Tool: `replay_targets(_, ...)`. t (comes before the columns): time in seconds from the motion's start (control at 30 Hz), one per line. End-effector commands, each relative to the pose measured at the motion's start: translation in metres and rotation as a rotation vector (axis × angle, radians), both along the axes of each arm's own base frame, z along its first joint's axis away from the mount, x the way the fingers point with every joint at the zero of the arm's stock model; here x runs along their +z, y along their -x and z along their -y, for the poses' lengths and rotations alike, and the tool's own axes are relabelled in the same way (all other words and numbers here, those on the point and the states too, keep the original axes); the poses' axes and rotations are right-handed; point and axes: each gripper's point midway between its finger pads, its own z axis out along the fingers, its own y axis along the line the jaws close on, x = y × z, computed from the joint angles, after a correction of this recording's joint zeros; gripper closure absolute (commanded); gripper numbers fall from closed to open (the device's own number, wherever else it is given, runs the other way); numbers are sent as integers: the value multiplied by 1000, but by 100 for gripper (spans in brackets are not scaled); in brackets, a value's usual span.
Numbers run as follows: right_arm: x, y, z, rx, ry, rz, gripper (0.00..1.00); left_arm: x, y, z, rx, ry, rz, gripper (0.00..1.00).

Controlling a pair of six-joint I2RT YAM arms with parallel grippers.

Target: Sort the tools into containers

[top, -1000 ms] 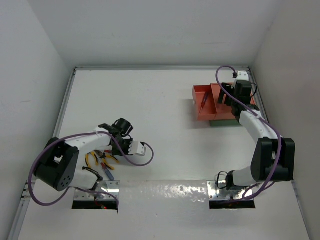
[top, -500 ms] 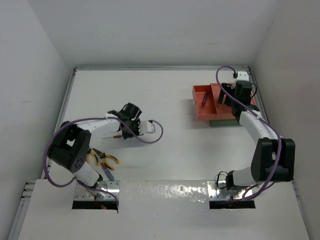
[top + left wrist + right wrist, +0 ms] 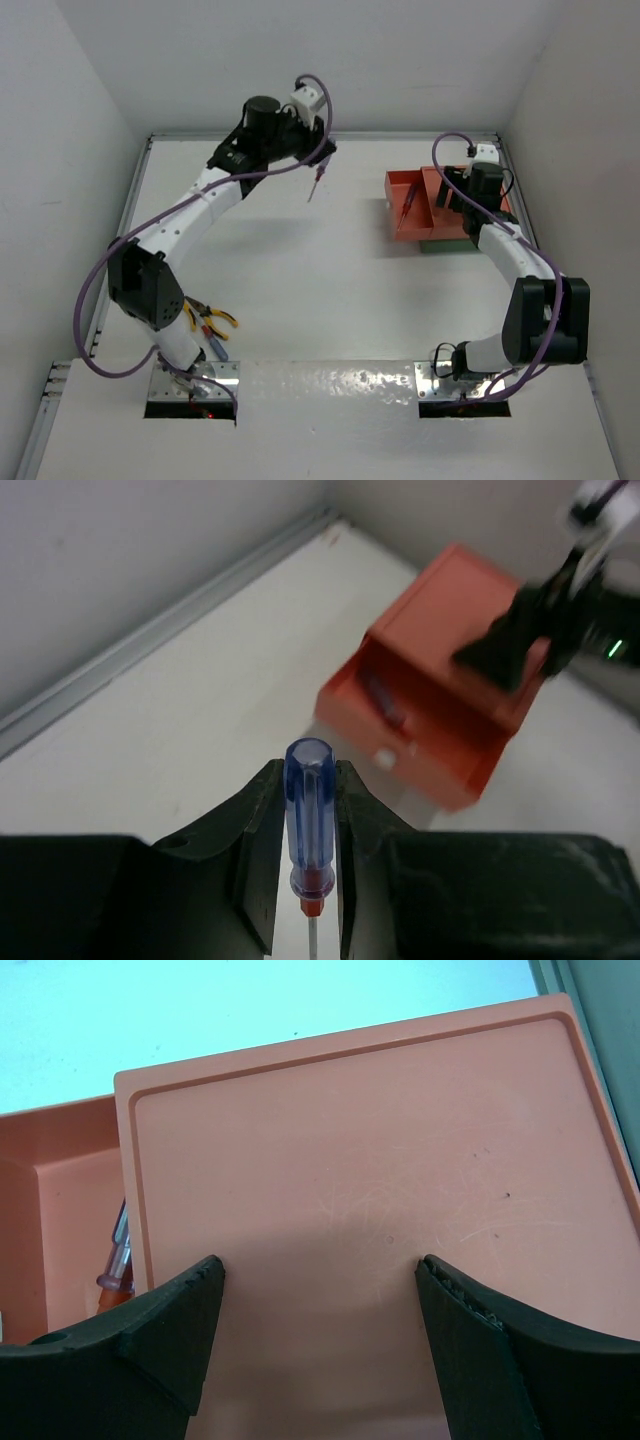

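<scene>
My left gripper (image 3: 320, 162) is raised over the far middle of the table and is shut on a blue-handled screwdriver (image 3: 309, 815), whose shaft hangs down (image 3: 314, 187). It is left of the orange-red box (image 3: 400, 226), which sits on a dark green tray (image 3: 448, 246). My right gripper (image 3: 320, 1278) stands open just above the closed top of the orange box, right of its open drawer, holding nothing. One screwdriver (image 3: 408, 204) lies in the open drawer, and the right wrist view catches its handle (image 3: 118, 1252). Yellow-handled pliers (image 3: 206, 319) and another screwdriver (image 3: 216, 345) lie near the left arm's base.
A raised rail (image 3: 300, 135) borders the table's far edge and white walls close in on three sides. The right arm's dark wrist (image 3: 530, 630) sits over the orange box in the left wrist view. A purple cable (image 3: 100, 290) loops beside the left arm.
The left arm has swung from the pliers near its base up to the far middle, carrying the blue-handled screwdriver toward the containers. The right arm has stayed still.
</scene>
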Motion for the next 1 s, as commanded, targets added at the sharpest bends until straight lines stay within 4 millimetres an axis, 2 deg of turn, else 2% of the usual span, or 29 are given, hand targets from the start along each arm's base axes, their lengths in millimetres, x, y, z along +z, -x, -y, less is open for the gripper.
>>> replay_targets(0.0,-69,45,-1,-54,-56,-246,24,44,-12,65,-76,354,-157,100)
replay_targets(0.03,-66,41,-1,-67,-70,-223,24,66,-7,84,-118,391,-132,100)
replay_targets(0.07,-67,41,-1,-71,-76,-217,24,67,-7,95,-122,404,-144,100)
replay_targets(0.1,-68,41,-1,-75,-81,-214,24,56,-15,112,-130,406,-136,100)
replay_targets(0.13,-67,39,-2,-82,-88,-205,24,69,-5,135,-164,414,-105,100)
replay_targets(0.17,-68,40,-1,-89,-87,-206,24,69,-5,146,-162,409,-93,100)
replay_targets(0.2,-69,40,-1,-93,-90,-205,24,62,-9,161,-174,415,-102,100)
replay_targets(0.23,-68,39,0,-98,-89,-200,24,58,-2,176,-202,426,-120,100)
replay_targets(0.27,-69,41,2,-111,-86,-200,24,40,-8,189,-202,445,-176,100)
replay_targets(0.3,-70,41,3,-116,-82,-199,24,48,-7,197,-216,474,-175,100)
replay_targets(0.33,-70,41,4,-119,-81,-198,24,44,-9,203,-217,482,-188,100)
replay_targets(0.37,-70,42,5,-124,-78,-197,24,27,-16,211,-207,476,-204,100)
replay_targets(0.47,-68,43,4,-122,-78,-189,24,24,-25,217,-183,468,-159,100)
replay_targets(0.57,-66,42,3,-113,-79,-187,24,9,-31,219,-160,432,-149,100)
replay_targets(0.6,-66,41,3,-111,-79,-187,24,-2,-32,218,-146,410,-165,100)
replay_targets(0.67,-67,42,3,-109,-76,-191,24,-9,-34,215,-132,397,-162,100)
replay_targets(0.7,-66,41,3,-110,-77,-188,24,-20,-34,215,-128,382,-176,100)
replay_targets(0.83,-68,42,2,-101,-74,-198,24,-44,-30,222,-166,356,-186,100)
replay_targets(0.9,-69,44,3,-100,-66,-209,24,-54,-29,225,-180,339,-190,83)
replay_targets(0.97,-69,44,5,-102,-55,-211,24,-57,-26,225,-202,316,-177,73)
